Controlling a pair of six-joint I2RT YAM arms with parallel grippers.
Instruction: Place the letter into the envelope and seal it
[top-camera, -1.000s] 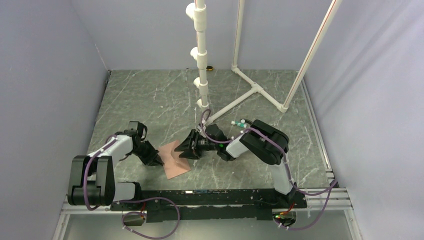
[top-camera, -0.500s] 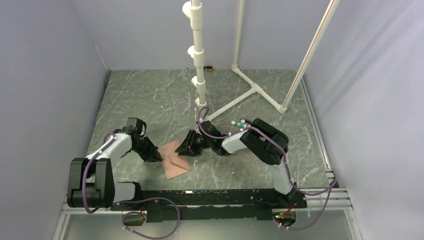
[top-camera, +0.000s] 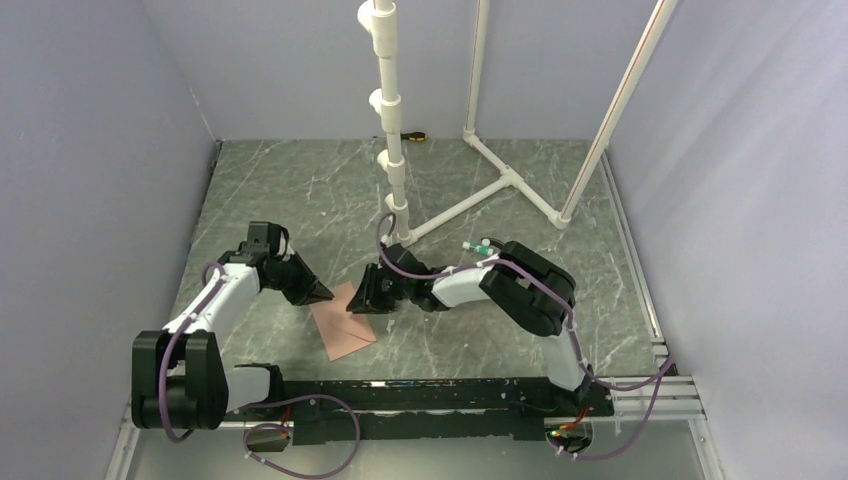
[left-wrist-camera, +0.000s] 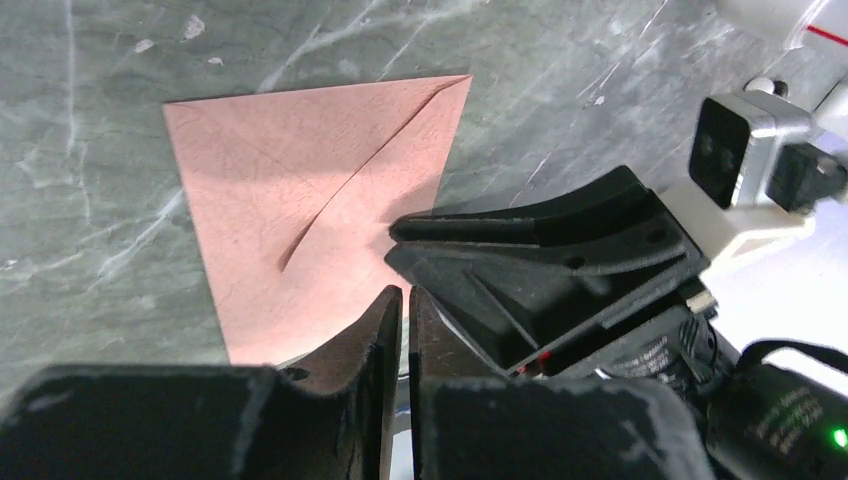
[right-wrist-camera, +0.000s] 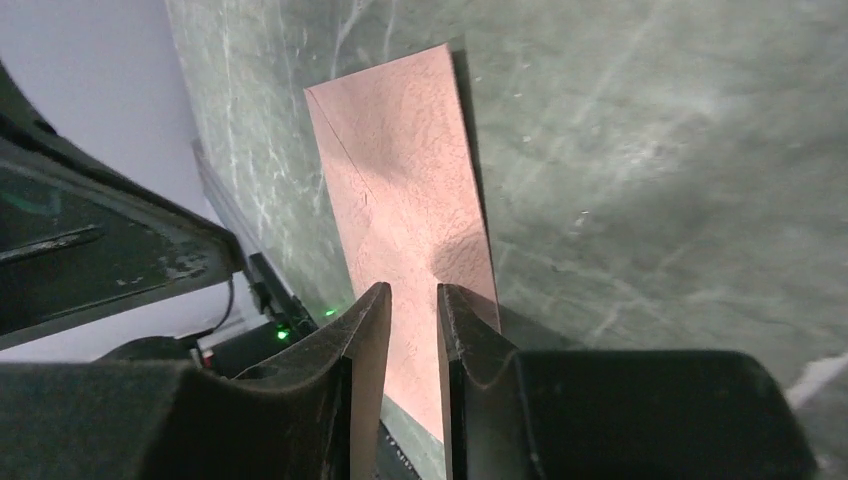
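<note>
The envelope (top-camera: 343, 320) lies flat on the marble-patterned table (top-camera: 270, 190), near its front edge and between the two arms. Its pointed flap is folded down, with one slanted edge standing slightly raised off the paper. The left tool (left-wrist-camera: 405, 300) is at the envelope's far left corner, clenched to a thin slit with nothing between its jaws. The right tool (right-wrist-camera: 413, 295) reaches in from the opposite side, tips at the envelope's right edge. Its jaws are nearly together, and I cannot tell whether they pinch the paper. White pipework (top-camera: 392, 130) stands behind.
</note>
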